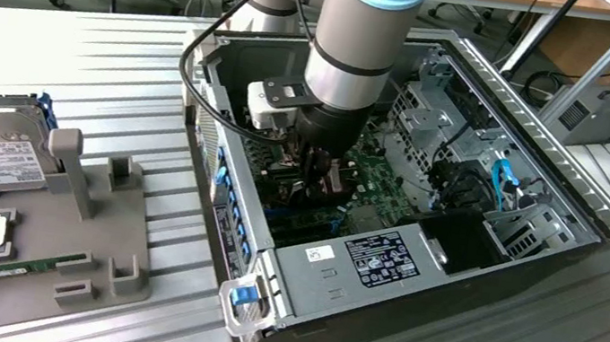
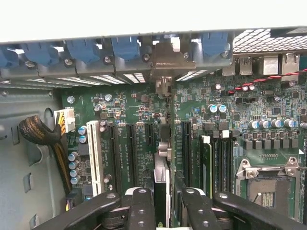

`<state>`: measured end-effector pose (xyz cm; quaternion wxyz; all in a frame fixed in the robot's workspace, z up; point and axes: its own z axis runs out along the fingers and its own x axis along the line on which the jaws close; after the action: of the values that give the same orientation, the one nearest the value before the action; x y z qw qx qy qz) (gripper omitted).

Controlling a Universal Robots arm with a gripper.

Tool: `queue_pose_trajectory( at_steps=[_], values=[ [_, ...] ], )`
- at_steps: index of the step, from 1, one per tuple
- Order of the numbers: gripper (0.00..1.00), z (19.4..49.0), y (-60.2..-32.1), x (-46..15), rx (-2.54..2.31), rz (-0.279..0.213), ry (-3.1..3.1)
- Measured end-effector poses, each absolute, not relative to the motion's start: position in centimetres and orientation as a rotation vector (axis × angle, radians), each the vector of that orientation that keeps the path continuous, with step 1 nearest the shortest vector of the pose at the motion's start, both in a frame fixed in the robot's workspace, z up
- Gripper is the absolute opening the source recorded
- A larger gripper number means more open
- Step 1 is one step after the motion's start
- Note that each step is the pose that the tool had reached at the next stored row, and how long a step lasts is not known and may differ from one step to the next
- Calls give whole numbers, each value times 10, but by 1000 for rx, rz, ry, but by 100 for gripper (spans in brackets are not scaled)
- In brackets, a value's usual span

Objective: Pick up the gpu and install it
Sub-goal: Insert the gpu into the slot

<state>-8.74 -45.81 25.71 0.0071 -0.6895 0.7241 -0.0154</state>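
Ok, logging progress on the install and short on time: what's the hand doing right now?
Hand: closed on the gpu, holding it edge-on down inside the computer case, over the motherboard slots.

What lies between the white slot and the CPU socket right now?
Wrist view: black expansion slots, the gpu edge-on in the gripper, then the memory slots.

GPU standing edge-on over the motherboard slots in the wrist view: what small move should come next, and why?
Probably a short straight push down. The gripper holds the gpu edge-on between its jaws, lined up along a slot on the motherboard, its bracket at the case's rear openings. Whether it is fully seated cannot be told.
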Motion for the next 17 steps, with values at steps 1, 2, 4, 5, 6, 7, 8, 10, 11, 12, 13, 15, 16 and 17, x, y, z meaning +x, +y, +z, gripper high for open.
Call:
queue_pose_trajectory(
  at_steps=[1,2,4,5,6,7,8,10,11,12,13,15,16,17],
  values=[
    [27,257,-458,-87,-2157,-48,2264],
    [27,257,-458,-87,-2158,-48,2263],
    [27,257,-458,-87,-2161,-48,2260],
    [27,257,-457,-87,-2163,-48,2258],
    [27,257,-457,-87,-2166,-48,2255],
    [27,257,-457,-87,-2167,-48,2254],
    [27,257,-457,-87,-2167,-48,2254],
    [27,258,-457,-87,-2169,-48,2252],
    [27,258,-456,-87,-2171,-48,2251],
    [27,258,-456,-87,-2174,-48,2247],
    [27,258,-456,-87,-2177,-48,2244],
    [27,257,-456,-87,-2178,-48,2243],
    [27,258,-456,-87,-2178,-48,2243],
    [27,258,-456,-87,-2178,-48,2243]
  ],
)
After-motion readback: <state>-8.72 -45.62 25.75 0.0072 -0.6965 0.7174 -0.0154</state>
